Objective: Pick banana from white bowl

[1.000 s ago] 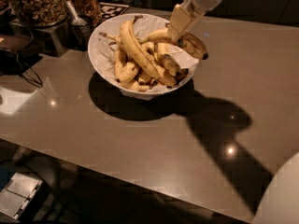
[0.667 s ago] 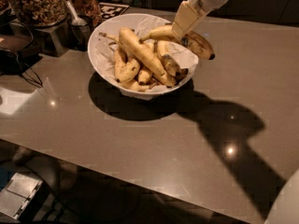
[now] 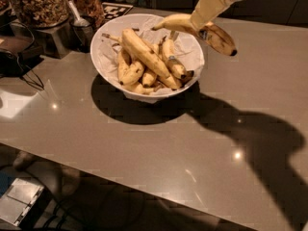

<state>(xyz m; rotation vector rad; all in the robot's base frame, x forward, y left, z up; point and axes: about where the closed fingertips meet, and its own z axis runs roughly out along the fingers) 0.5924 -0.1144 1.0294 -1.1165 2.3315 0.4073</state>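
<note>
My gripper (image 3: 198, 24) comes down from the top right and is shut on the banana (image 3: 219, 36), a curved yellow one with brown blotches and a black tip. It holds the banana in the air above the right rim of the white bowl (image 3: 111, 64). The stem end points left over the bowl and the black tip hangs out past the rim to the right. The bowl has a crumpled paper lining and holds several other bananas, among them a long clean yellow one (image 3: 144, 53).
Clear jars of nuts (image 3: 36, 4) and a metal scoop (image 3: 77, 16) stand at the back left beside the bowl. Dark cables (image 3: 21, 71) lie at the left edge. The grey table (image 3: 144, 148) stretches to the front and right.
My gripper has risen with the banana, lifting it from the bowl's right rim to well above it. The bowl has not moved, but the long banana in it has shifted.
</note>
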